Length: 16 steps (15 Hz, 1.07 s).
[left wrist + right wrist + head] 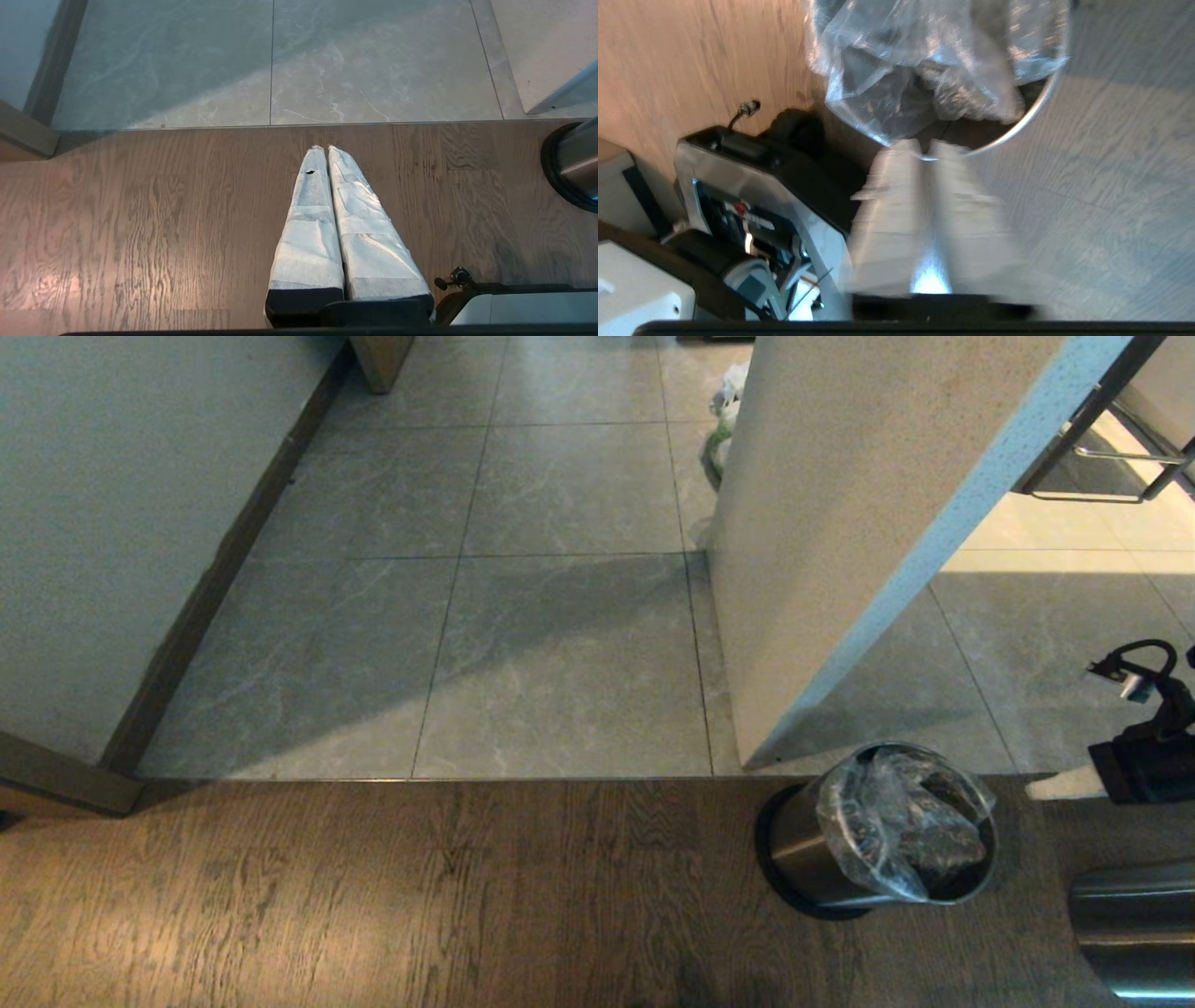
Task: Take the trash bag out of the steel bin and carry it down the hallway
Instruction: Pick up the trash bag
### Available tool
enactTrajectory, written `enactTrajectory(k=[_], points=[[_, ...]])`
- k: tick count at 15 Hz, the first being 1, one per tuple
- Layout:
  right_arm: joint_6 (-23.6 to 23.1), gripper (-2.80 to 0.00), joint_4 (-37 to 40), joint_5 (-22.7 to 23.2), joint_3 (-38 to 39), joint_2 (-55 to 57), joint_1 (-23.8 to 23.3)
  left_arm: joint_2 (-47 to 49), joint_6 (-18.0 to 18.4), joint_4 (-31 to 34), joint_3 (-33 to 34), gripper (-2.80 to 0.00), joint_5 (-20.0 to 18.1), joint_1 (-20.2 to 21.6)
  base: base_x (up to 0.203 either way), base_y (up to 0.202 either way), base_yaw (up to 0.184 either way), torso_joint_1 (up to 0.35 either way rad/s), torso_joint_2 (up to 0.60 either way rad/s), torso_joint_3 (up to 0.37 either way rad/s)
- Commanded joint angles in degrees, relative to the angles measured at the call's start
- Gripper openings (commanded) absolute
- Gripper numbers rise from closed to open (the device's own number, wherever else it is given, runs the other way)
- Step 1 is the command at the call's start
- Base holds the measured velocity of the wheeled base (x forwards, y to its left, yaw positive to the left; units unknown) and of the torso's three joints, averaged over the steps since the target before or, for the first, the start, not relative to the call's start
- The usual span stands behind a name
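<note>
The small steel bin (801, 851) stands on the wooden floor beside the wall corner, its black base ring showing. The clear crinkled trash bag (898, 821) lines it and bulges over the rim. My right gripper (1034, 790) hangs just right of the bin, pointing mostly down and apart from it. In the right wrist view its white fingers (896, 186) lie together, the right gripper (926, 145) stands at the bin's rim (1036, 112) and the trash bag (924, 70) lies just beyond. My left gripper (325, 148) is shut and empty over the wood. The tiled hallway (560, 616) runs ahead.
A larger steel cylinder (1134, 929) stands at the right edge. A white wall corner (840, 523) rises behind the bin, with a white-green bag (726, 415) past it. Another wall (93, 523) with dark skirting lines the left. My base (738, 186) is close by the bin.
</note>
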Motion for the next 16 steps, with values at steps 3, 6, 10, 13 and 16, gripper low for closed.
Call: enactTrajectory(k=[3,6,10,13,16], points=[[-3.4,0.00,0.7,0.2,-0.8,3.6,0.8,-0.1,0.0,0.0,0.0,-2.80,0.0,0.0,0.000,0.000,0.000,0.000,0.00,0.000],[-11.4,0.00,0.7,-2.6,-2.7,7.7,0.6,0.0,0.0,0.0,0.0,-2.80,0.0,0.0,0.000,0.000,0.000,0.000,0.00,0.000],[-15.7,0.00,0.1,-4.0,-5.7,13.1,-0.2,0.0,0.0,0.0,0.0,-2.80,0.1,0.0,0.000,0.000,0.000,0.000,0.00,0.000],[-17.3,0.00,0.0,-3.9,-9.5,16.3,-0.2,0.0,0.0,0.0,0.0,-2.80,0.0,0.0,0.000,0.000,0.000,0.000,0.00,0.000],[-17.2,0.00,0.2,-3.8,-11.6,18.8,-0.2,0.0,0.0,0.0,0.0,-2.80,0.0,0.0,0.000,0.000,0.000,0.000,0.00,0.000]])
